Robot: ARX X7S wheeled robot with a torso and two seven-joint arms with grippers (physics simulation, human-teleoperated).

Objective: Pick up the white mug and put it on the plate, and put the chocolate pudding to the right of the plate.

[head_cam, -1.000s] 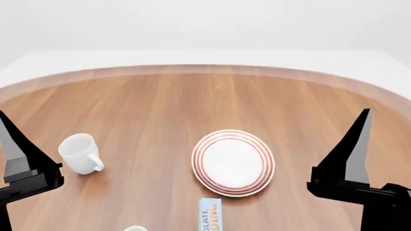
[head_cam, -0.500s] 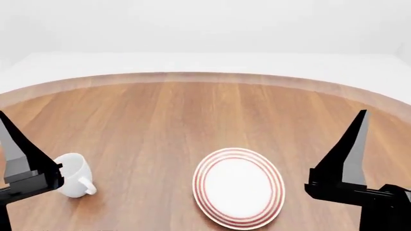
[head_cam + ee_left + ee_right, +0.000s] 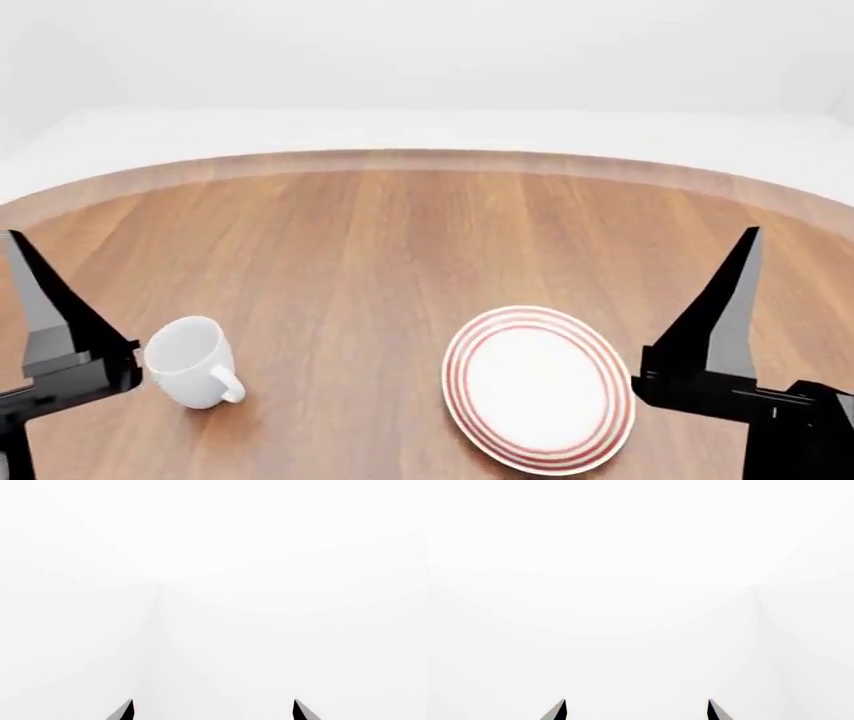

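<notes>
The white mug (image 3: pixel 191 361) stands upright on the wooden table (image 3: pixel 374 240) at the left, its handle toward the front right. The plate (image 3: pixel 538 388), white with red rings, lies to its right with nothing on it. The chocolate pudding is out of view. In the head view, a finger (image 3: pixel 51 318) of my left gripper rises just left of the mug, apart from it. A finger (image 3: pixel 722 325) of my right gripper rises just right of the plate. Both wrist views show only white wall. There the left gripper (image 3: pixel 213 704) and right gripper (image 3: pixel 636 704) are open and hold nothing.
The round table's far edge (image 3: pixel 427 158) curves across the back, with white floor and wall behind it. Bare wood stretches between the plate and that edge.
The head view tilted up, then swung left: the pudding carton dropped out at the bottom. The mug and plate now sit further right in the picture. Both grippers stayed open.
</notes>
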